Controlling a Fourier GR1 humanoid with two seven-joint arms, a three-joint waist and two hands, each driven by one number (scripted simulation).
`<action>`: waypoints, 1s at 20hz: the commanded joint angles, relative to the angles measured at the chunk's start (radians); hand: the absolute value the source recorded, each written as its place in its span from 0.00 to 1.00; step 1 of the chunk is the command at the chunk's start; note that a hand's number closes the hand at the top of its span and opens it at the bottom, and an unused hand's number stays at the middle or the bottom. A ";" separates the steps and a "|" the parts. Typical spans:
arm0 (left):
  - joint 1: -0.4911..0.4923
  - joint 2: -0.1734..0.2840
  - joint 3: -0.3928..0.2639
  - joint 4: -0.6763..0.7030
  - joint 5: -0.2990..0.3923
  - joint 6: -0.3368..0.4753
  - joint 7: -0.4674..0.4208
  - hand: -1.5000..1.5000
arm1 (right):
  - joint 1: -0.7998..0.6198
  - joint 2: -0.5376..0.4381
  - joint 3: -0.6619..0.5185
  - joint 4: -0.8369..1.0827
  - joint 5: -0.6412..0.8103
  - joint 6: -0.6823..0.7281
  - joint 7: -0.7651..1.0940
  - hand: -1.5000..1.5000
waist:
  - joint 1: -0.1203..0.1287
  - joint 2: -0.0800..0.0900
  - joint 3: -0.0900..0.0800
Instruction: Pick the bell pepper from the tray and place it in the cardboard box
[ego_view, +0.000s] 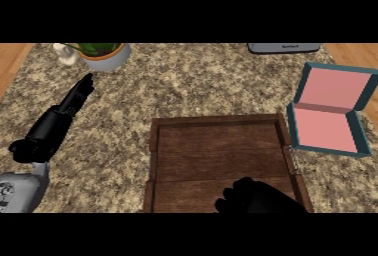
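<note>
A brown wooden tray (221, 150) lies in the middle of the counter, and its visible floor is bare. My right hand (260, 197) sits low over the tray's near right corner with its fingers curled downward. No bell pepper shows anywhere; the curled hand covers the spot where it would lie. The open box (328, 125), teal outside and pink inside, stands to the right of the tray with its lid tilted up behind it. My left hand (74, 100) is stretched out flat at the left, fingers straight, pointing toward the back.
A white pot with a green plant (105, 54) stands at the back left, just beyond my left fingertips. A grey appliance edge (284, 47) shows at the back right. Wooden floor borders the speckled counter on both sides.
</note>
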 joint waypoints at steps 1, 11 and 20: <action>-0.011 -0.016 -0.010 0.020 -0.016 0.006 -0.007 0.50 | 0.096 -0.097 -0.225 -0.181 -0.191 -0.033 0.009 1.00 | -0.012 0.010 -0.001; 0.001 0.001 0.004 -0.028 0.003 -0.045 0.004 0.50 | 0.119 -0.185 -0.799 -0.010 -0.671 0.039 0.047 1.00 | 0.045 0.014 -0.002; -0.023 -0.064 -0.036 -0.016 -0.054 -0.038 -0.009 0.50 | -0.125 -0.280 -0.803 0.515 -0.525 0.153 -0.175 1.00 | 0.076 0.020 -0.002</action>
